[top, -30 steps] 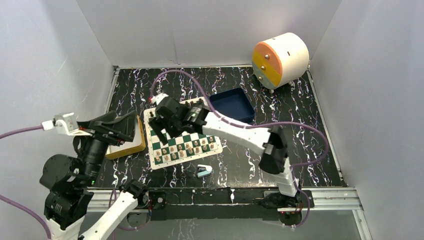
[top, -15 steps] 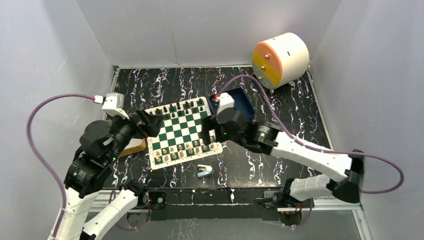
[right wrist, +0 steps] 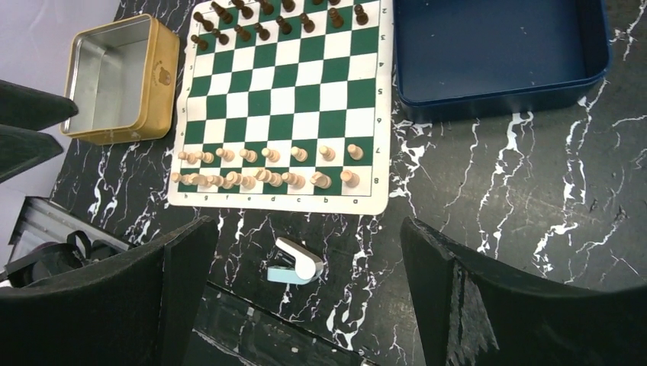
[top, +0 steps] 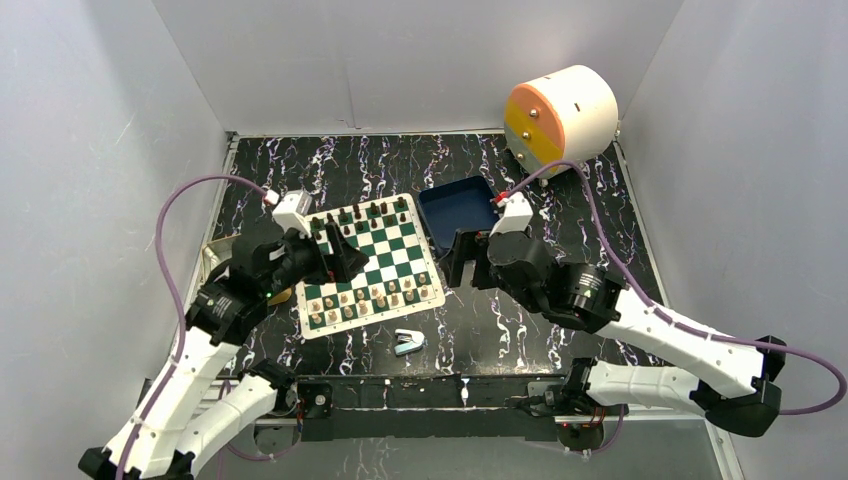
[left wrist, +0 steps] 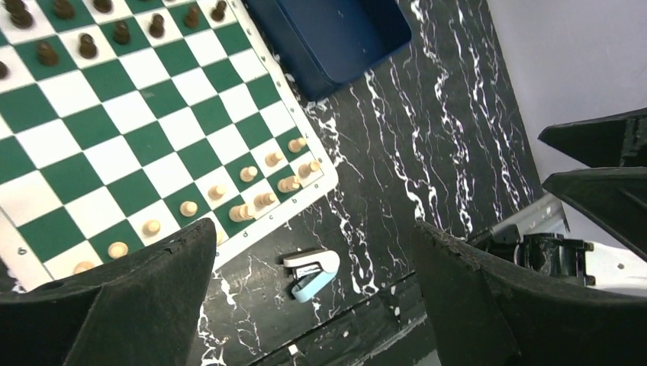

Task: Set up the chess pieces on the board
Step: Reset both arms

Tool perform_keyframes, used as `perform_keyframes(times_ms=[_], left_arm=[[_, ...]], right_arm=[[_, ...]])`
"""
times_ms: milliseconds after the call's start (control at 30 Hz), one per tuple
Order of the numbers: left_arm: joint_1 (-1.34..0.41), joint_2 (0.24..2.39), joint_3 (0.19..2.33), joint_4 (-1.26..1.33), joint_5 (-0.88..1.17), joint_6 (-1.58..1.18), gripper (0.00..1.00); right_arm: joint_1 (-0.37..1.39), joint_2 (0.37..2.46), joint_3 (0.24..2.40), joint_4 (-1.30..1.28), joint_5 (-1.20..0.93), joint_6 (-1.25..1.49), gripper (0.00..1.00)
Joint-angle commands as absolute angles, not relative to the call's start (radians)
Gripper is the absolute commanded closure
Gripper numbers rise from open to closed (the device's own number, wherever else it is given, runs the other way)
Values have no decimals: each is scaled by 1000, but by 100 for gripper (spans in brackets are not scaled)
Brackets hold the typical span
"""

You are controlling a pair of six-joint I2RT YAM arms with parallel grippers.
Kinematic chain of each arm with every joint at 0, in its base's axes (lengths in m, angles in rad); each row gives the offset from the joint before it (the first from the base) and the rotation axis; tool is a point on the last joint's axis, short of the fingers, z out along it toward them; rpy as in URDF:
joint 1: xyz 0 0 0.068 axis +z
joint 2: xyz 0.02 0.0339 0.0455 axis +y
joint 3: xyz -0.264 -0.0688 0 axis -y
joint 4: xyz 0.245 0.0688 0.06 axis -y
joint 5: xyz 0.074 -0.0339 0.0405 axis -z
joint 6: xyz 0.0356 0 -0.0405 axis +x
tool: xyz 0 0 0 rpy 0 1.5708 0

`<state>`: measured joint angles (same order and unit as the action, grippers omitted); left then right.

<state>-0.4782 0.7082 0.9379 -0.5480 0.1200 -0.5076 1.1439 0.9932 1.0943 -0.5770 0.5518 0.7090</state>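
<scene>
The board [top: 375, 255] lies flat at table centre and also shows in the left wrist view [left wrist: 114, 137] and the right wrist view [right wrist: 282, 99]. Light tan chess pieces [top: 365, 297] [left wrist: 252, 174] [right wrist: 259, 168] stand in its two near rows. Dark pieces [top: 360, 213] [left wrist: 84, 46] [right wrist: 267, 23] stand in the two far rows. My left gripper [top: 338, 252] [left wrist: 313, 232] hangs open and empty over the board's left part. My right gripper [top: 458, 262] [right wrist: 305, 225] is open and empty just right of the board.
A small light-blue stapler-like object [top: 408, 341] [left wrist: 313, 273] [right wrist: 295, 264] lies in front of the board. An empty dark blue tray [top: 460, 210] [left wrist: 336, 38] [right wrist: 496, 53] sits at the board's far right. An open gold tin [right wrist: 122, 80] stands left. A white-orange cylinder [top: 560, 118] rests far right.
My right arm has drawn back from over the board to its right side. My left arm has swung in from the far left to the board's left part.
</scene>
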Motion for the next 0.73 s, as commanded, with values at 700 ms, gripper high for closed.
perform_keyframes(times_ms=[700], left_arm=[[-479,646,866,-332,179,-503,5]], right_arm=[[1147,819,1029,-509,602,756,1]])
